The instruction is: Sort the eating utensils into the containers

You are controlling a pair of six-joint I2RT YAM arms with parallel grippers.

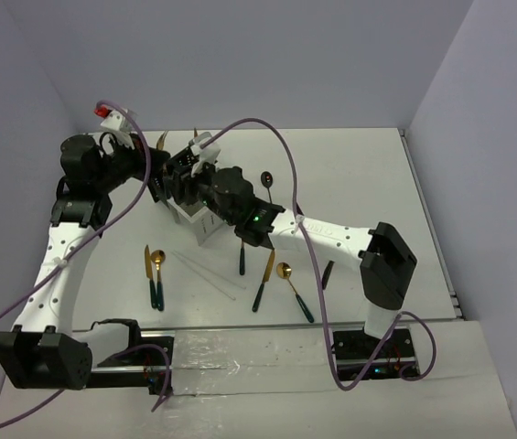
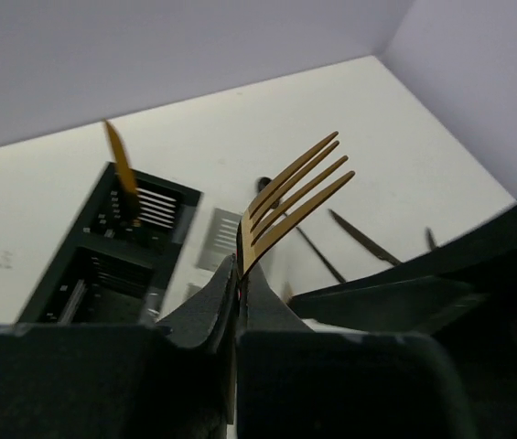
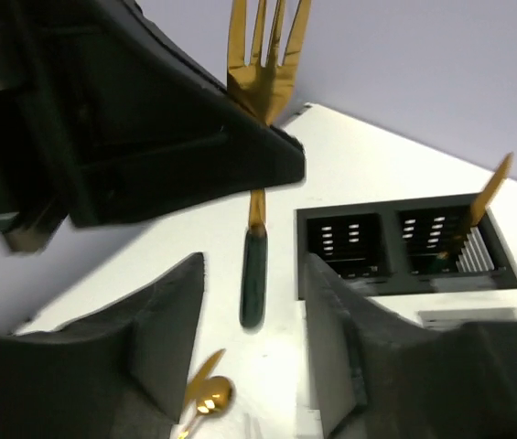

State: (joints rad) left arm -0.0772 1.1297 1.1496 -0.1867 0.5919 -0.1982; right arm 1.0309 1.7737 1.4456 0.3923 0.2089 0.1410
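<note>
The left gripper was shut tight on a fork. It pinched the thin gold neck just under the prongs. The prongs pointed up and the dark green handle hung down. The right gripper was about half open. In its own view the handle hung in the gap between its two fingers, and it did not seem to touch them. The fork was up in the air over the table, near the black box. What looked like a gold knife stood tilted in one half of that box.

The fork looked light, thin and stiff, so it should not bend. Its metal looked smooth and shiny, so it could slip or swing round in a loose pinch. The neck was a skinny place to hold. The green handle looked thicker, so it seemed the better place to grab, near its middle, with a firm squeeze. Put in handle first, the fork should stand up like the knife.
</note>
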